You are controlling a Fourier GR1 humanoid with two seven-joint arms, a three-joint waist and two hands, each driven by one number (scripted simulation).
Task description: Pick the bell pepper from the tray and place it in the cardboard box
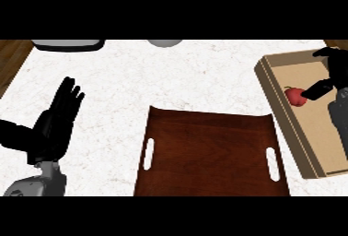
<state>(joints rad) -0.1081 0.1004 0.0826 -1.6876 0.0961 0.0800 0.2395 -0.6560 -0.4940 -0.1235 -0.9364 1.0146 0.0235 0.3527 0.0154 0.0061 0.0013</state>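
Two black hands are in sight over the pale speckled surface (170,73). At the far right, the right hand (331,73) hangs above the open cardboard box (272,69), its fingertips against the right side of the red bell pepper (295,96), no thumb on the other side, so the pepper is not pinched between them. The pepper is inside the box's outline, near its left wall (whether it touches the box floor I cannot tell). The left hand (58,117) rests at the left side of the surface, fingers straight, close together and pointing away from the robot, holding nothing. Between the two hands lies the dark brown wooden tray (211,152), with a slot handle on each side, its right edge just beside the box. Along the far edge a grey-rimmed object (68,44) and a pale rounded thing (165,43) are cut off by the view.
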